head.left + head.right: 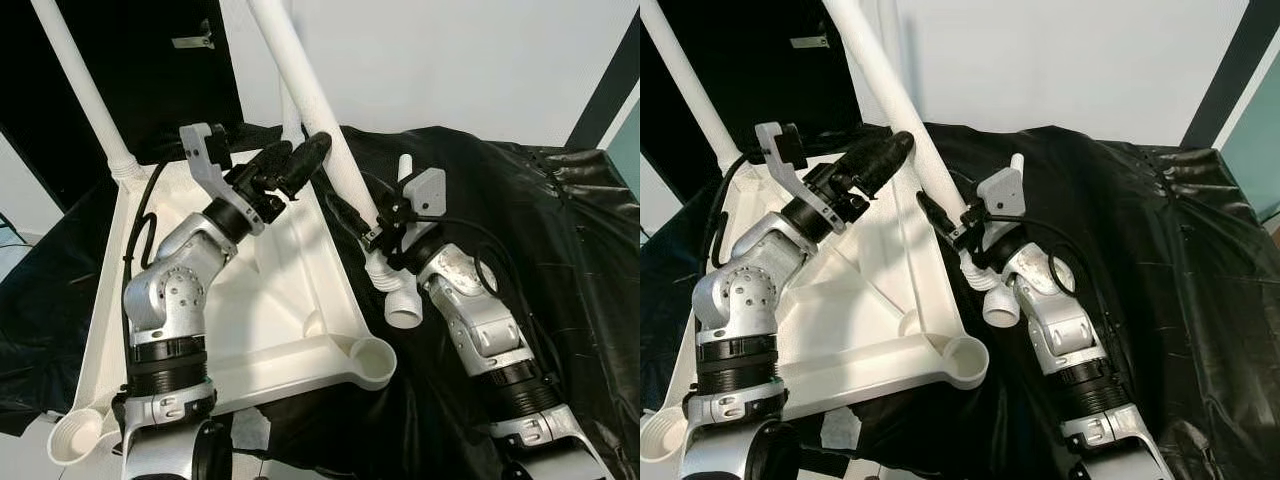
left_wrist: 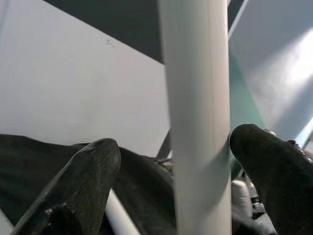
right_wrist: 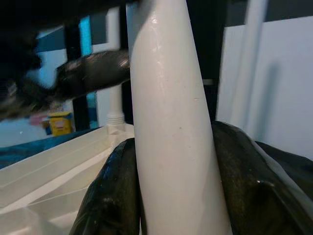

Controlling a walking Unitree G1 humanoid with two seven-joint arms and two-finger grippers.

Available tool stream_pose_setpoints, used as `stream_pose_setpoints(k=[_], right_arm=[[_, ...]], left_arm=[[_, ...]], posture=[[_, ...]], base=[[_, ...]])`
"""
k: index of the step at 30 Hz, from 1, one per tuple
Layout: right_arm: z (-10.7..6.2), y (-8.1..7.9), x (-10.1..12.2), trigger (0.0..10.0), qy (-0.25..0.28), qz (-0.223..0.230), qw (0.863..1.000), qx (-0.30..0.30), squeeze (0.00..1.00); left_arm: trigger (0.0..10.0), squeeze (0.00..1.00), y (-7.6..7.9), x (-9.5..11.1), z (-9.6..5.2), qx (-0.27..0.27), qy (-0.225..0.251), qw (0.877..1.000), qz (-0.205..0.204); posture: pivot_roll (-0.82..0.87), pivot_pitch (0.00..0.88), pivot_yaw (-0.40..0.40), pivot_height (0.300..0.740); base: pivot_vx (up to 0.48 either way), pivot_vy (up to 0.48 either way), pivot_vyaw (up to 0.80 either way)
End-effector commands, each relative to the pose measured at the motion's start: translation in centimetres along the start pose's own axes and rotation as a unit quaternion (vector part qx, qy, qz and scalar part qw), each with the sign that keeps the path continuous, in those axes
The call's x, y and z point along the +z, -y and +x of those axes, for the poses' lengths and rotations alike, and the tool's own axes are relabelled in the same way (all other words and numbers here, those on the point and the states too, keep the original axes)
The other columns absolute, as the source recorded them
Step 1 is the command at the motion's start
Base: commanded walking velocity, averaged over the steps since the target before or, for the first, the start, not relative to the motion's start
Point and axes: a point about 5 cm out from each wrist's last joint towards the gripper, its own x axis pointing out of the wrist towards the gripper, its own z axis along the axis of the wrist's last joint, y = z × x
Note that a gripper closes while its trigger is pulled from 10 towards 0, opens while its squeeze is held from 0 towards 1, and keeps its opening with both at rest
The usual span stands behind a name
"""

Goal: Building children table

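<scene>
Risk sat mostly in how the loose table leg (image 1: 310, 95) was held. The right tool (image 1: 377, 228) was closed around its lower part, both black fingers pressed against the white tube in the right wrist view, with the ribbed threaded end (image 1: 400, 295) hanging free below the grip over the black sheet (image 1: 560, 230). The left tool (image 1: 300, 160) reached across higher up; its fingers stood apart on either side of the leg, one finger (image 2: 271, 166) touching the tube and the other (image 2: 88, 166) clear of it, so it was not gripping.

The upturned white tabletop (image 1: 290, 300) lay on the sheet in front of the robot, its underside ribs showing. One leg (image 1: 85, 90) was already standing in the far left corner. The near right corner socket (image 1: 375, 360) and the near left one (image 1: 75, 435) were open, and the threaded end hung just beyond the tabletop's right edge, apart from any socket.

With a long leg pinched low by one tool alone, the top-heavy tube could probably pivot or slip in the grip. If the thread met a socket tilted, it would likely cross-thread or jam. Pushing down could also skid the light tabletop on the slick sheet.
</scene>
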Motion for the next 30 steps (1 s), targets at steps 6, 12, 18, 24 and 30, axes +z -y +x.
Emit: stream_pose_setpoints(k=[6,12,18,24,30], right_arm=[[0.1,-1.1,-0.4,10.0,-0.005,-0.009,0.999,0.042,0.00],[0.2,-1.2,-0.6,10.0,-0.007,-0.018,0.999,0.046,0.00],[0.4,-1.3,-0.6,10.0,-0.008,-0.019,0.999,0.045,0.00],[0.7,-1.4,-0.6,10.0,-0.011,-0.024,0.999,0.040,0.00],[1.6,-1.0,-0.7,10.0,-0.024,-0.036,0.999,0.018,1.00]], left_arm=[[10.0,0.00,0.2,1.6,0.8,-0.048,0.012,0.999,-0.020],[0.0,0.00,-0.1,1.8,1.0,-0.038,0.001,0.999,-0.004],[0.0,0.00,0.2,1.9,1.1,-0.043,-0.003,0.999,0.002],[0.0,0.00,1.4,2.1,1.6,-0.059,-0.008,0.998,0.021],[10.0,0.00,3.9,3.3,2.6,-0.083,0.001,0.993,0.086]], posture=[[0.01,0.000,-0.014,0.740],[0.00,0.000,-0.007,0.740],[0.00,0.000,-0.004,0.740],[0.01,0.000,-0.012,0.740],[0.02,0.000,-0.018,0.740]], base=[[0.000,0.000,0.00],[0.000,0.000,0.00],[0.000,0.000,0.00],[0.000,0.000,0.00],[0.000,0.000,0.00]])
